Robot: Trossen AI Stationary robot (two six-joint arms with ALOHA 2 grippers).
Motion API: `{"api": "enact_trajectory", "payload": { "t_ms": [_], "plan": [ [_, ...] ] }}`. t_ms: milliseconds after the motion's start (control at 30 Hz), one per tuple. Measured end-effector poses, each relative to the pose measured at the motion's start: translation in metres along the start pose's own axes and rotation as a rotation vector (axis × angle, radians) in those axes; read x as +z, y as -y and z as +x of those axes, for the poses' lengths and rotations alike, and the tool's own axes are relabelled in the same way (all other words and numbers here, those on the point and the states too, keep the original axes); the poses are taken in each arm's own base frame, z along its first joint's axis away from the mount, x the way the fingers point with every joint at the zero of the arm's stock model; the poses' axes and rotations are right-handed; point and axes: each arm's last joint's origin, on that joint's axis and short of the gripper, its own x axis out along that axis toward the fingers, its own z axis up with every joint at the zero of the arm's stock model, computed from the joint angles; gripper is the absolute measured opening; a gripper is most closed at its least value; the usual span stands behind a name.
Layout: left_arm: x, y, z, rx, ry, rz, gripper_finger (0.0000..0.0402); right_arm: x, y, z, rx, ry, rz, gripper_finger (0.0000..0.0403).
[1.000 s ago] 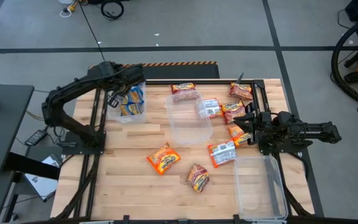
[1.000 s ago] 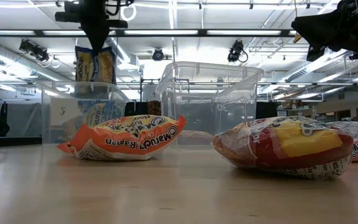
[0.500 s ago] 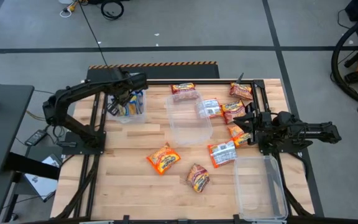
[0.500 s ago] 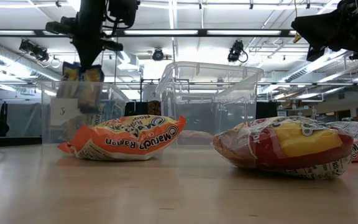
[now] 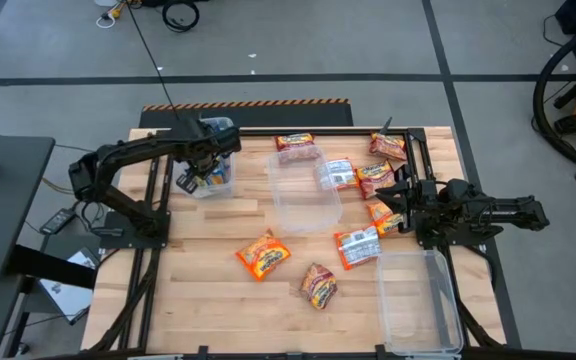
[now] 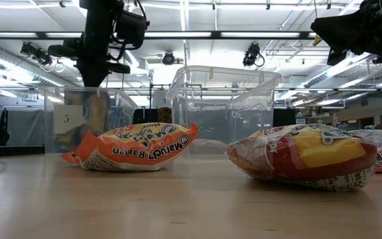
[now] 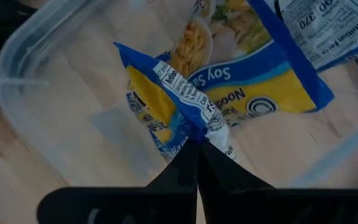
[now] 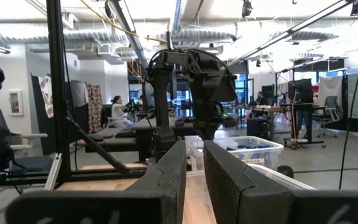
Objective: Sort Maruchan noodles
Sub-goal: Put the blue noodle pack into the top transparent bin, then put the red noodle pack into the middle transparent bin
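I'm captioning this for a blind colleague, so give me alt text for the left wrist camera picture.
The left gripper, shut, pinches the crimped end of a blue-and-yellow noodle packet inside a clear plastic bin. Another blue packet lies on the bin's floor beneath it.

The left tool (image 6: 93,83) hung at ten o'clock, lowered into a clear bin (image 6: 88,119) behind an orange packet (image 6: 136,147).
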Motion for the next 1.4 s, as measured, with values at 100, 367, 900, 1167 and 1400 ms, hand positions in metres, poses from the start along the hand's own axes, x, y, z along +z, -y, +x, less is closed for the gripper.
{"api": "enact_trajectory", "payload": {
  "t_ms": [100,367,900,1167,1400],
  "plan": [
    [0.004,0.003,0.011,0.001,-0.003,0.017,0.0004,0.000,0.000,0.000,0.000,0.000,0.000,0.0064],
    [0.009,0.010,0.019,-0.028,-0.050,0.100,0.0029,0.000,0.000,0.000,0.000,0.000,0.000,0.0064],
    [0.004,0.006,-0.057,-0.308,-0.062,0.228,0.0123,0.000,0.000,0.000,0.000,0.000,0.000,0.0064],
    [-0.007,-0.006,-0.098,-0.468,-0.106,0.588,0.0123,0.000,0.000,0.000,0.000,0.000,0.000,0.0064],
    [-0.022,-0.007,-0.107,-0.568,-0.140,0.640,0.0123,0.000,0.000,0.000,0.000,0.000,0.000,0.0064]
  ]
}}
